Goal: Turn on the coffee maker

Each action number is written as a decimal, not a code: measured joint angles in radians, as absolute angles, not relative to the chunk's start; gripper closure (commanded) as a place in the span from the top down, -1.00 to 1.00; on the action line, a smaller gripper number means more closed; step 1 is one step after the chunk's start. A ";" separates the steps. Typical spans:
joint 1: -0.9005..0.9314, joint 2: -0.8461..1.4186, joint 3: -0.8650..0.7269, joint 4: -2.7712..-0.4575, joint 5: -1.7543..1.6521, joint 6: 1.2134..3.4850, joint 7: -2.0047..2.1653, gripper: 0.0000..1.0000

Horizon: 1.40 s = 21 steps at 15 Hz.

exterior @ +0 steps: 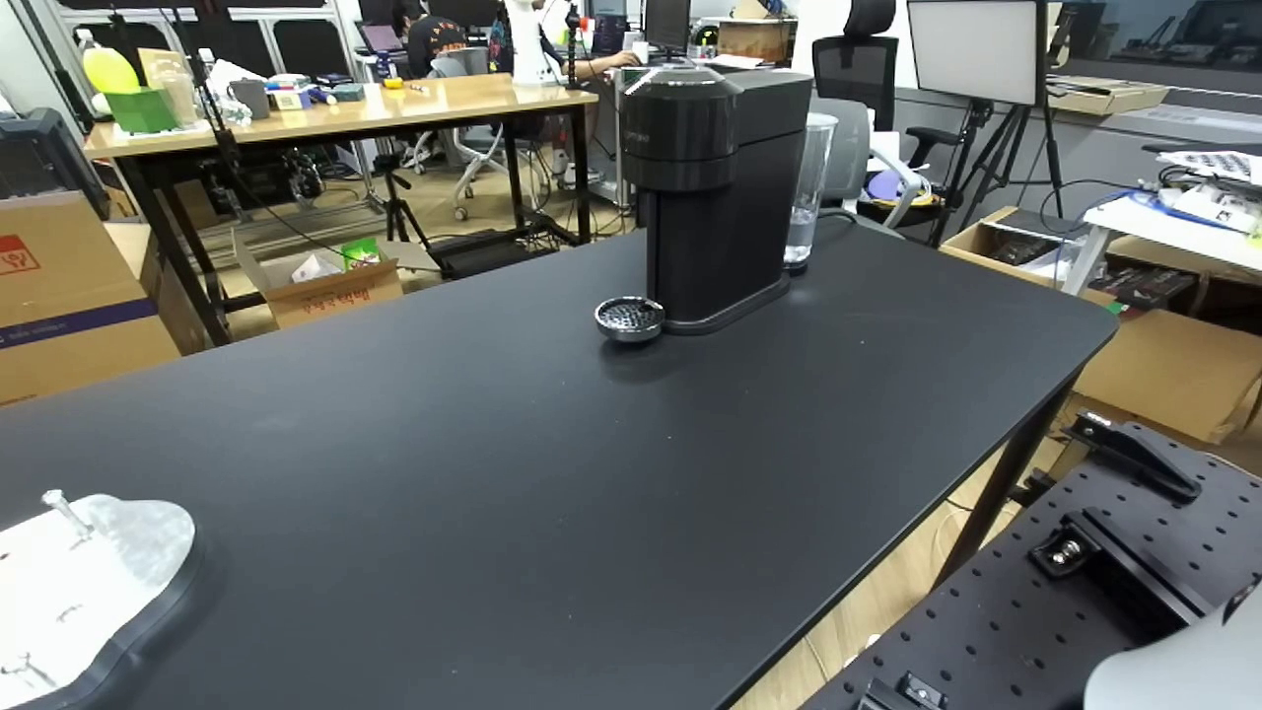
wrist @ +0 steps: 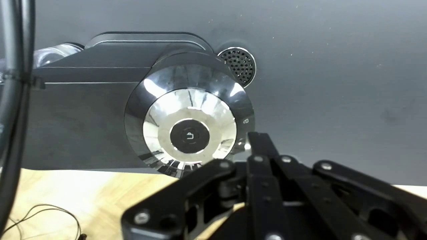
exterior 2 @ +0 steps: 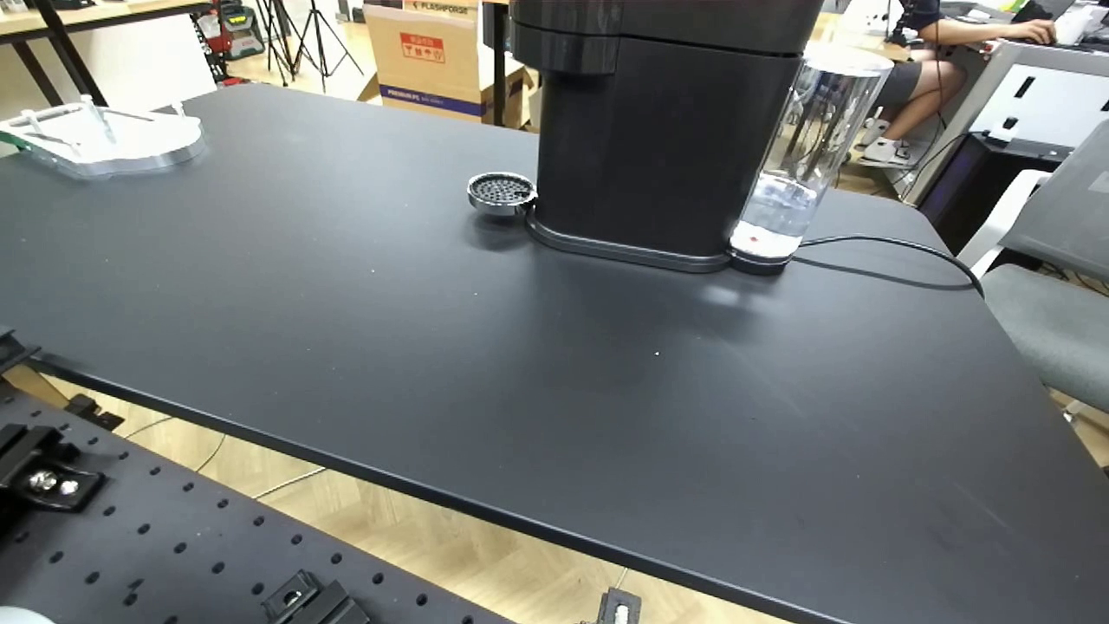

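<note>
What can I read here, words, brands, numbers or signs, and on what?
"FLASHFORGE": box at an exterior view's top edge
"PREMIUM", rest blurred: purple band on a carton
Cup-like sign: button on the coffee maker
Padlock-like sign: dark ring on its top
Too small or blurred: lettering on the coffee maker's front, the carton's red label, print on an open carton
No readable numbers

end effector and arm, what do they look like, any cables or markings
The end effector is black, with angular linkages, slim straight fingers and silver round screw heads. Grey and black cables run along the wrist view's left edge, bound by a tie. In an exterior view, a rounded pale grey part shows, probably the arm. No lettering is legible.
</note>
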<state>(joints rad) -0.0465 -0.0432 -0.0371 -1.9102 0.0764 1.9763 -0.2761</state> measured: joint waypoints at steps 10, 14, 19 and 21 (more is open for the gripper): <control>-0.062 0.073 -0.053 -1.895 0.062 2.133 -0.152 -1.00; -0.064 0.111 -0.058 -1.872 0.055 2.140 -0.131 -1.00; -0.069 0.139 -0.065 -1.854 0.055 2.141 -0.119 -1.00; -0.069 0.147 -0.065 -1.848 0.055 2.141 -0.117 -1.00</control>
